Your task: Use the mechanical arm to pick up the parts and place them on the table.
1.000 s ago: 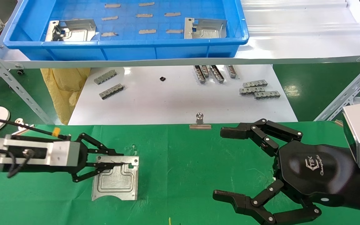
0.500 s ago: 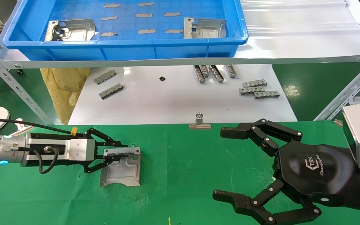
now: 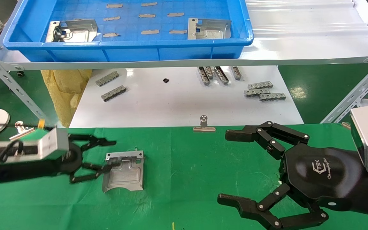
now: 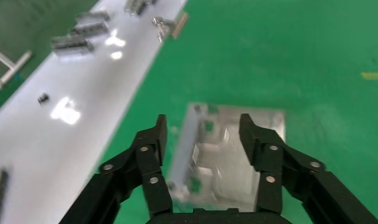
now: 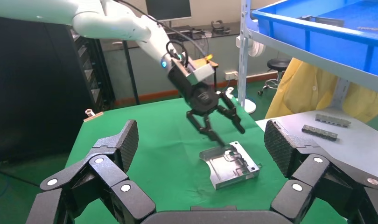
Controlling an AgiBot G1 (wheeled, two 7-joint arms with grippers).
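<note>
One silver part (image 3: 125,174) lies on the green table (image 3: 187,166), left of the middle, its folded edge towards the white board. My left gripper (image 3: 106,154) is open and empty just left of it, one finger still over its left edge. The left wrist view shows the open gripper (image 4: 202,123) above the part (image 4: 220,154). My right gripper (image 3: 227,167) hovers open and empty over the table's right side. The right wrist view shows it (image 5: 201,137) facing the part (image 5: 231,165) and the left gripper (image 5: 230,135). Two more parts (image 3: 72,31) (image 3: 208,28) lie in the blue tray (image 3: 126,44).
A white board (image 3: 177,102) behind the table holds several small grey notched bars (image 3: 264,91) (image 3: 110,86). A silver clip (image 3: 204,125) sits on the table's far edge. Slanted shelf struts (image 3: 14,89) (image 3: 356,95) stand at both sides. A yellow mark (image 3: 173,225) is at the front edge.
The left gripper, shut on the part's folded edge before, has opened, let go and drawn back to the left. The part now rests on the cloth. The right arm has not moved.
</note>
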